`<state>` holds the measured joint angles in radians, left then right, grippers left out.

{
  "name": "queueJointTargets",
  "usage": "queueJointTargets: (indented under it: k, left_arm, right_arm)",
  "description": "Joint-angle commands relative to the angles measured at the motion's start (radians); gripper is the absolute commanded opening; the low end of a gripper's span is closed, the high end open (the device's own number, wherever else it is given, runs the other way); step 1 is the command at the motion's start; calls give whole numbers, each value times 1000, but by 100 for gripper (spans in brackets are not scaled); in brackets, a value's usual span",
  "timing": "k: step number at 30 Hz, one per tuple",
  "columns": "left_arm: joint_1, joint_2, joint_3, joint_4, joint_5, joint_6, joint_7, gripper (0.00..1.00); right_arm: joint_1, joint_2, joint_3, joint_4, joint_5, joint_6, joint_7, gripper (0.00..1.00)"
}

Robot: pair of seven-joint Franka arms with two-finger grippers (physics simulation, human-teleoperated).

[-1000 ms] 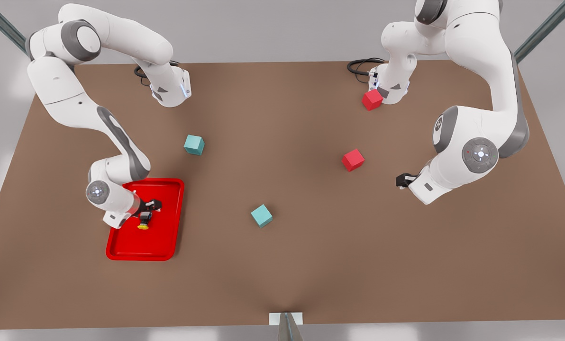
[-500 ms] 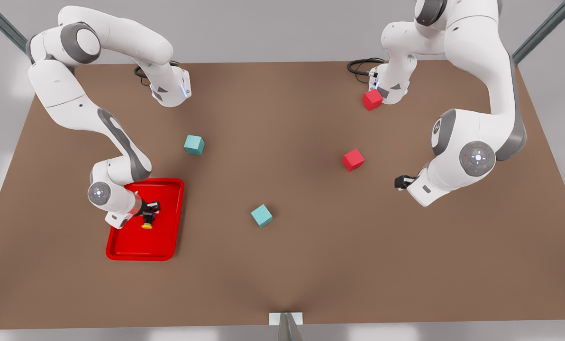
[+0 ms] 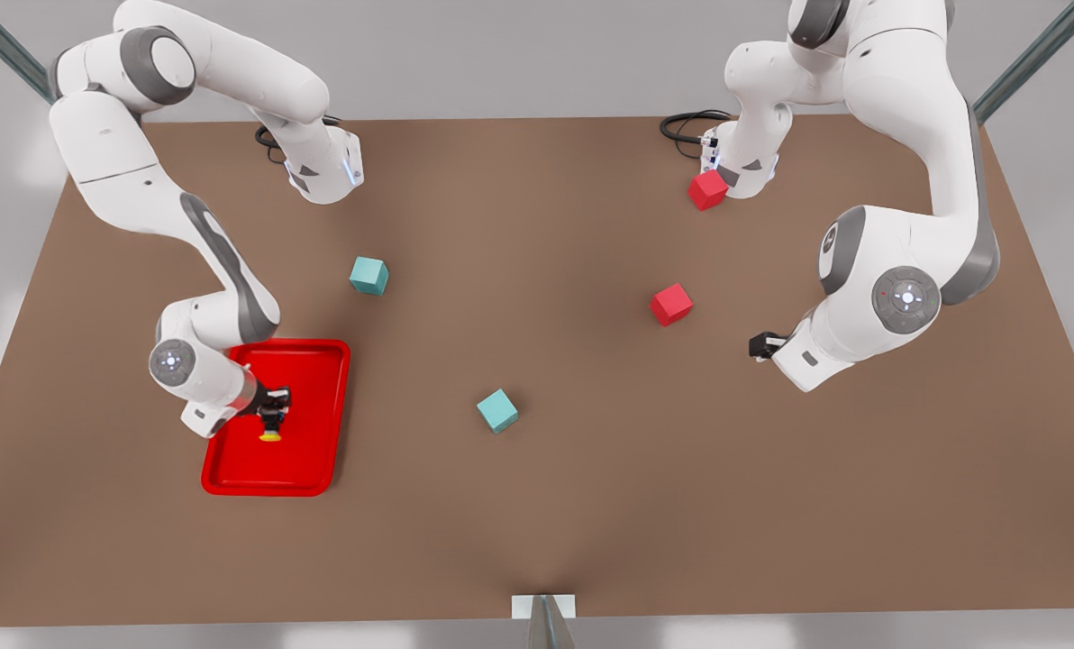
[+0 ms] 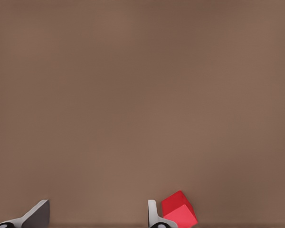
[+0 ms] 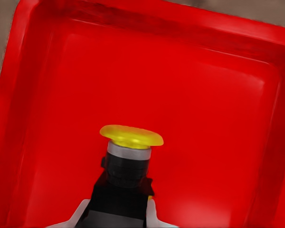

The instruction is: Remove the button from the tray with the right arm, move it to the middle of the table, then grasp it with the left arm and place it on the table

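Note:
The button (image 3: 270, 431), a yellow cap on a black and grey body, sits over the red tray (image 3: 314, 451) near the front view's left. My right gripper (image 3: 272, 410) is shut on its body. In the right wrist view the button (image 5: 130, 154) points its cap away from the camera, above the tray floor (image 5: 209, 118), with my right gripper (image 5: 116, 217) clamped on the black body. I cannot tell whether the button touches the tray. My left gripper (image 3: 762, 345) waits open above the table (image 3: 546, 505) on the front view's right; its fingers (image 4: 35, 216) stand wide apart.
Two teal cubes (image 3: 368, 275) (image 3: 497, 410) lie toward the table's middle. One red cube (image 3: 671, 304) (image 4: 180, 211) lies close beside a left finger. Another red cube (image 3: 707, 190) sits by the far arm base. Cables coil at both bases.
My right gripper has shifted slightly toward the front view's left over the tray with the button in it. The left arm has barely moved.

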<state>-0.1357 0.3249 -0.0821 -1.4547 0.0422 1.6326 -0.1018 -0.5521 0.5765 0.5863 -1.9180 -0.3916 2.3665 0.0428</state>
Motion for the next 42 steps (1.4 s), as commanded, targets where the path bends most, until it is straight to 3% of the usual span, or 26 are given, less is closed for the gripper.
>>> queueJointTargets:
  k: [1, 2, 5, 8, 9, 11, 16, 21, 26, 27, 28, 32, 34, 38, 40, 42]
  left_arm:
    - [2, -3, -1, 0, 1, -3, 1, 100]
    - [5, -3, -1, 0, 1, -3, 1, 100]
    - [2, -9, 1, 2, 1, -13, -1, 100]
    - [1, -10, 1, 0, 1, -16, -2, 100]
    - [2, -14, 1, 0, 1, -16, -1, 100]
    - [2, -12, 1, 0, 1, -16, -1, 100]
    - [7, -7, 1, 0, 1, -11, 1, 100]
    - [2, 2, 1, -1, 1, 0, 1, 100]
    - [2, 9, 1, 0, 1, 3, 1, 100]
    - [2, 9, 1, 2, 1, 3, 1, 100]
    - [1, 9, 1, 2, 1, 3, 1, 100]
    - [-1, 8, 1, 2, 1, 3, -1, 100]
    - [-67, 8, -1, 57, -1, 1, -1, 100]
    - [-361, 65, -2, 152, -79, 47, -186, 100]
    - [-390, 128, -2, 155, -77, 139, -245, 100]
    - [-390, 213, 2, 155, -71, 248, -302, 100]
  right_arm:
    - [92, -33, -16, 57, 131, -150, 31, 46]
    - [214, -46, -101, 106, 203, -190, 45, 46]
    - [774, -14, -518, 319, 491, -314, 127, 46]
    - [1273, 200, -921, 634, 893, -414, 336, 47]
    - [1403, 275, -1036, 703, 1034, -415, 416, 47]
    - [1557, 384, -1178, 797, 1254, -412, 522, 48]
    - [1588, 539, -1177, 1060, 1343, -323, 661, 48]
    - [1598, 597, -1108, 1082, 1352, -199, 660, 49]
    - [1580, 665, -1106, 1085, 1352, -164, 655, 51]
    - [1572, 674, -1108, 1087, 1352, -164, 658, 55]
    - [1566, 683, -1112, 1094, 1352, -164, 660, 97]
    - [1563, 668, -1120, 1091, 1341, -219, 658, 100]
    - [1558, 514, -1111, 1030, 1249, -283, 658, 100]
    - [1425, -38, -1070, 452, 943, -409, 367, 100]
    - [1298, -216, -1071, 280, 783, -461, 119, 100]
    - [1123, -323, -1074, 226, 666, -542, -44, 100]
